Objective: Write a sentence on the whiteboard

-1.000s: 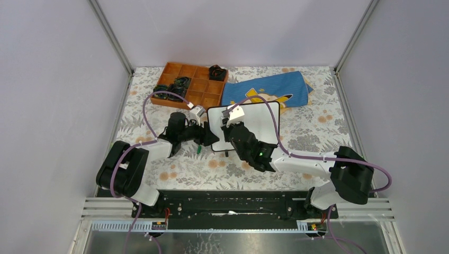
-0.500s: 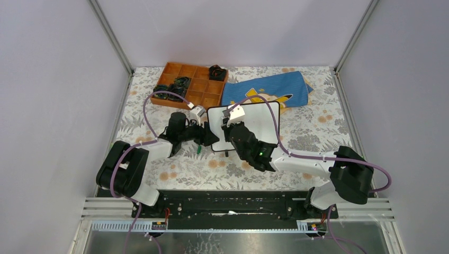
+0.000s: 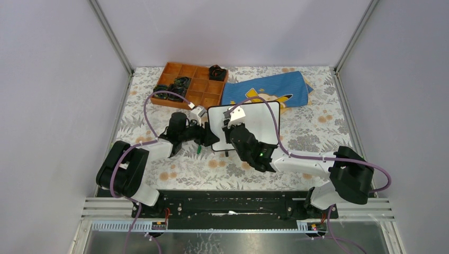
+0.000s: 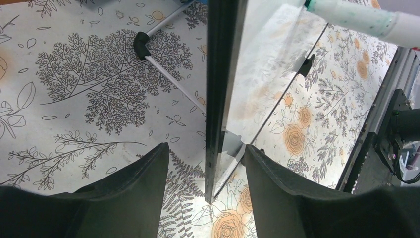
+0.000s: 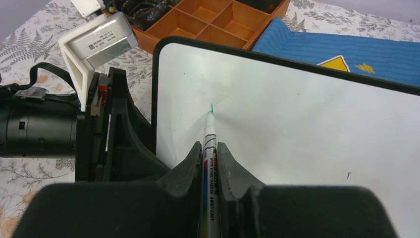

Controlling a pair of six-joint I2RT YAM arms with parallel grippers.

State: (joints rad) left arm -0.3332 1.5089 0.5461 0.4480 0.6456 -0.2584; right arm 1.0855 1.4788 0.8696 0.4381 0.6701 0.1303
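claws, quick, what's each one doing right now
left claw: straddles the whiteboard edge; gripped or not cannot be told
right claw: closed on the marker

— What was the whiteboard (image 5: pixel 297 129) like?
— Smooth, glossy white. From the left wrist it mirrored the printed flowers of the table cover (image 4: pixel 74 99). Its thin frame was black with a slight sheen.
— And the marker (image 5: pixel 210 130)?
— A smooth white plastic barrel with a printed label. The right gripper (image 5: pixel 210 148) was matt black plastic.
— The rest?
— The blue cloth (image 5: pixel 346 49) looked finely ribbed. The orange tray (image 5: pixel 214 26) was matt and wooden-looking.
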